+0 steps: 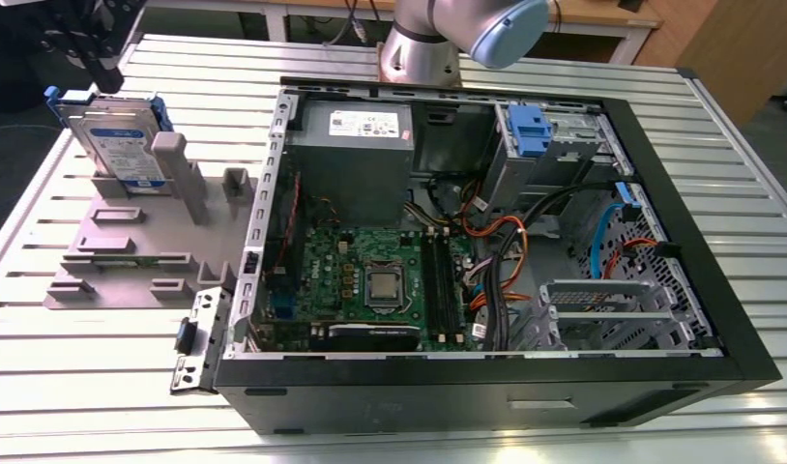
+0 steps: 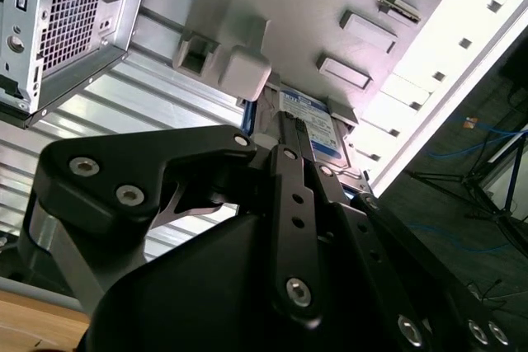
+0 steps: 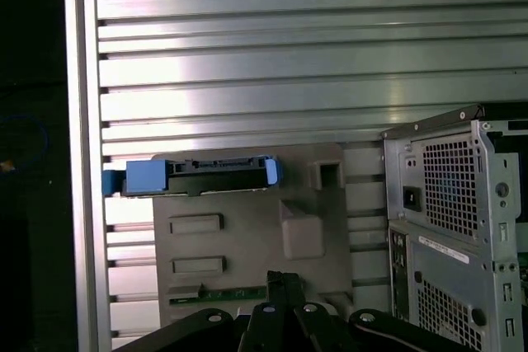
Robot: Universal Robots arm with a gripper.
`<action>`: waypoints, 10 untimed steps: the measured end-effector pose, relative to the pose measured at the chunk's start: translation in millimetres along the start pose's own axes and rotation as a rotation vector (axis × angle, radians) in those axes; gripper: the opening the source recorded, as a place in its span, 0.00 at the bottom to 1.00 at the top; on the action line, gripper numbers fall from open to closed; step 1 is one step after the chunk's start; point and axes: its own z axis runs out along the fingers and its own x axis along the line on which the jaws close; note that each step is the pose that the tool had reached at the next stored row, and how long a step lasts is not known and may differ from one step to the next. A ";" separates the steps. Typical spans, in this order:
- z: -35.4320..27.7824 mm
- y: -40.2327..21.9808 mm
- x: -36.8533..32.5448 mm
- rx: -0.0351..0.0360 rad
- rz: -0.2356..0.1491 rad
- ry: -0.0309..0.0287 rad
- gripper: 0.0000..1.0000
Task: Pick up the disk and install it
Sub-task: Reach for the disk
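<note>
No print is legible. The disk carries a white-and-blue label, the power supply a white label, and the computer case a white rear sticker.

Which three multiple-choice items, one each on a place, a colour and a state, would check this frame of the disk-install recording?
1. Where does the disk stand?
A. In the grey fixture, on the exterior view's left of the computer case
B. Inside that case
C. In a person's hand

2. What colour is the disk's carrier frame?
A. Red
B. Yellow
C. Blue

3. What state is the computer case in?
A. Shut by a side panel
B. Open, with its motherboard exposed
C. Wrapped in plastic

Answers:
1 A, since the exterior view shows the disk on edge in the fixture beside the case.
2 C, since blue plastic shows around the disk's edges in both the exterior view and the first wrist view.
3 B, since the green motherboard and the cables lie in plain sight.
</note>
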 end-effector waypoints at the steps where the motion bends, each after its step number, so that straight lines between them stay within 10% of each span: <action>1: 0.0 0.0 0.3 0.0000 0.000 0.0000 0.11; 10: -0.1 -0.2 2.9 0.0000 0.000 0.0000 0.11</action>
